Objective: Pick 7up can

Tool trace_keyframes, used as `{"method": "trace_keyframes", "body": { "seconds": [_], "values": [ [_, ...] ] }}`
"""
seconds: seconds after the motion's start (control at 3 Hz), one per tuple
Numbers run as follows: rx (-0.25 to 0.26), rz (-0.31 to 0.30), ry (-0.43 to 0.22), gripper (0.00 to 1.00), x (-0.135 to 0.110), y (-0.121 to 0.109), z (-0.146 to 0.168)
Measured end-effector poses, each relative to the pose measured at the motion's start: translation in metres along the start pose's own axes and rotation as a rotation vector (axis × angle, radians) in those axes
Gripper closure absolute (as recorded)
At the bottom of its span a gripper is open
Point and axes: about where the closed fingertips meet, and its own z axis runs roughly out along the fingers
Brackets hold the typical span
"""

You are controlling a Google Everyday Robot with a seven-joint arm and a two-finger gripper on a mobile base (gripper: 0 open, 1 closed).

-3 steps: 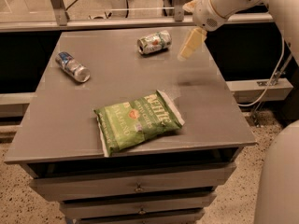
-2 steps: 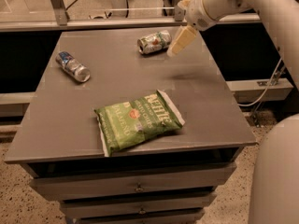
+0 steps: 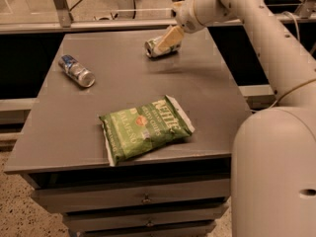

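The 7up can [image 3: 157,47], green and silver, lies on its side at the far middle of the grey table [image 3: 207,90], its silver top facing left. My gripper [image 3: 171,37] hangs from the white arm coming in from the upper right. Its pale fingers reach down over the can's right end and cover part of it. I cannot tell whether they touch the can.
A silver-blue can [image 3: 76,70] lies on its side at the far left of the table. A green chip bag [image 3: 145,128] lies flat near the front edge. Drawers sit below the tabletop. My white base [image 3: 274,177] fills the lower right.
The gripper has moved left and down, from right of the can to directly over its right end. The can, chip bag and silver-blue can have not moved.
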Motion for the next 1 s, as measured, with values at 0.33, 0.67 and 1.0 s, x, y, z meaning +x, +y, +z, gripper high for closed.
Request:
{"method": "trace_keyframes", "body": {
  "seconds": [0.33,0.67,1.0],
  "values": [
    [-0.046,0.015,-0.004,0.0,-0.003,0.005,0.023],
    [-0.082,0.041,0.027,0.0,0.011,0.01,0.035],
    [-0.112,0.058,0.055,0.0,0.023,0.015,0.042]
  ]
}}
